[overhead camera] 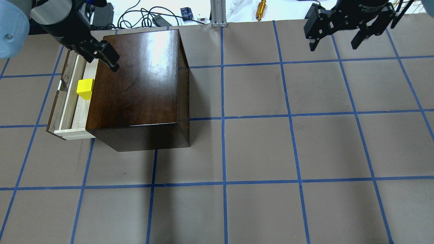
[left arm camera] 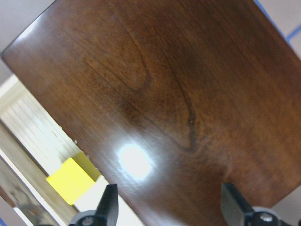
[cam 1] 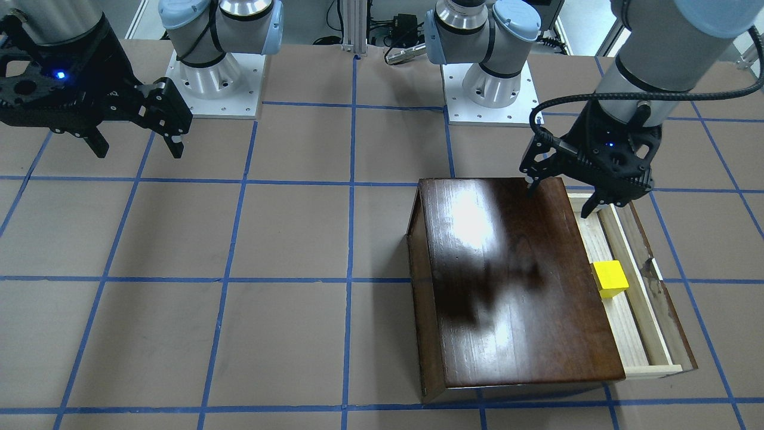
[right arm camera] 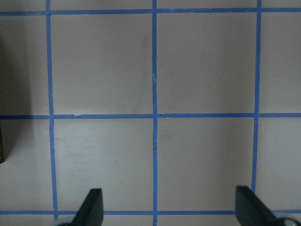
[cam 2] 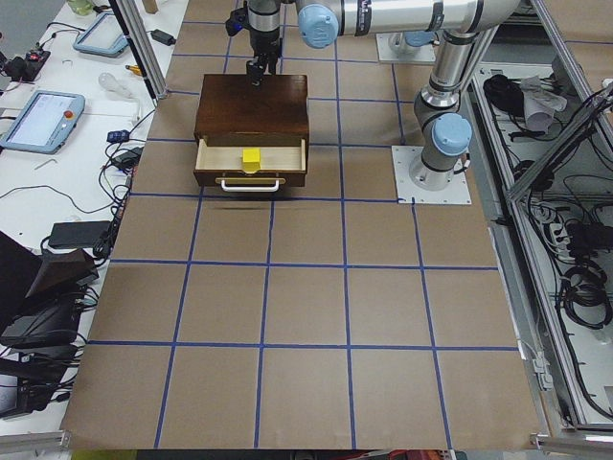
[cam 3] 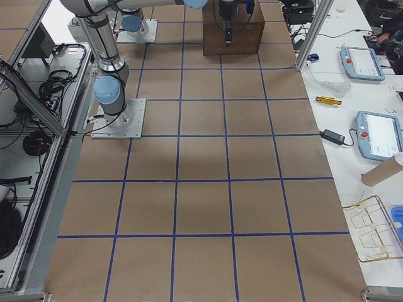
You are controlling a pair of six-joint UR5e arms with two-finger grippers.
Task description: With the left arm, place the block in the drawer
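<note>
- Already, we find the block [cam 1: 610, 279] resting in the open drawer [cam 1: 653, 370], beside the box [cam 1: 507, 286].
- Left gripper [cam 1: 560, 202] hangs over the box, jaws apart, empty.
- We judge placement done; next, withdraw clear.

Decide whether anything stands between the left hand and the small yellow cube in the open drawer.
The edge of the box top partly does. The small yellow cube lies in the pale-wood drawer tray, and the open left hand hangs above the edge of the glossy dark brown wooden box.

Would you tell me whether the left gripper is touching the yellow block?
Apart. The overhead view shows bare drawer floor between the open left gripper and the block.
</note>
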